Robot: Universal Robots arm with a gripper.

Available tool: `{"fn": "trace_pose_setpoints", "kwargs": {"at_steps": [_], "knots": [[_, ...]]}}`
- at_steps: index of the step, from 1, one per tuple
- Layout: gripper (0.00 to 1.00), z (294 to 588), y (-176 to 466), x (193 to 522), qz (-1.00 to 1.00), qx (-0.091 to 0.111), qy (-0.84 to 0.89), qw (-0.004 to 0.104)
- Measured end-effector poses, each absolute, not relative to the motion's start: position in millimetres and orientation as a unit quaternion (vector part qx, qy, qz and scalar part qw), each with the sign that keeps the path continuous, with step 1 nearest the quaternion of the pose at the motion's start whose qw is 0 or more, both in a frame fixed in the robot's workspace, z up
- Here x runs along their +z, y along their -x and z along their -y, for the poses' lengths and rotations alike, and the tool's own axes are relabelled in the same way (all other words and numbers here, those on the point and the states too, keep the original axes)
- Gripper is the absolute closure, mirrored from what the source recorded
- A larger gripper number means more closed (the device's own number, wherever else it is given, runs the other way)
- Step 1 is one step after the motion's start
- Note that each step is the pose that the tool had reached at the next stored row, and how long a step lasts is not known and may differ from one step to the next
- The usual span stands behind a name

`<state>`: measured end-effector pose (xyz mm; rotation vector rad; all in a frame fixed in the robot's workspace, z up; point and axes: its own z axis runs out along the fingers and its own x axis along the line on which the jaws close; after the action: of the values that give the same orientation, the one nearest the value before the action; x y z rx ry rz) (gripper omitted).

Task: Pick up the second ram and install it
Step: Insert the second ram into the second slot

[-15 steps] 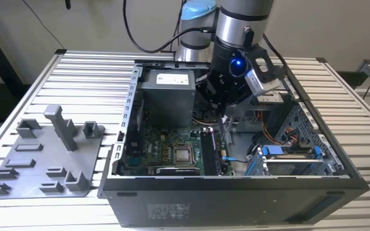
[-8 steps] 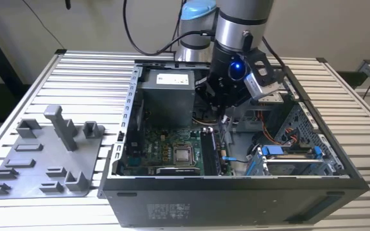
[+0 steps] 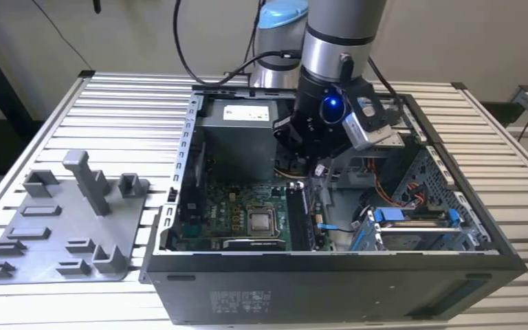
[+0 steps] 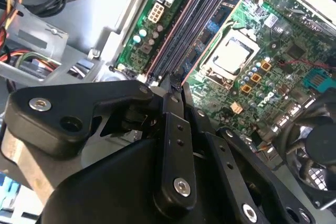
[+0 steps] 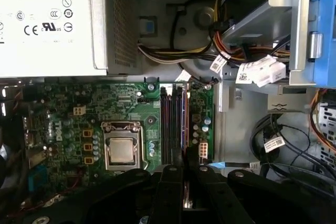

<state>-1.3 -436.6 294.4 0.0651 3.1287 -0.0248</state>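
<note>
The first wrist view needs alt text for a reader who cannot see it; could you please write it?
The black claw hangs close over the memory slots of a green circuit board inside an open computer case. A silver processor sits beside the slots, with a pale power supply box and bundled cables nearby.

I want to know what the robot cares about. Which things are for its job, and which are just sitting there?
For the job: hand; second ram pinched in it; memory slots.
Just there: grey holder tray; processor; power supply; blue drive caddy.
</note>
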Motion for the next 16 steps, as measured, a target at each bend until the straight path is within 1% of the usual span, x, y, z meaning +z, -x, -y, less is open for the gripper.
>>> {"fn": "trace_pose_setpoints", "kwargs": {"at_steps": [16], "knots": [[0.86, 438.7, 10.5, 268.5, -1.000, -0.008, -0.011, 0.006]]}}
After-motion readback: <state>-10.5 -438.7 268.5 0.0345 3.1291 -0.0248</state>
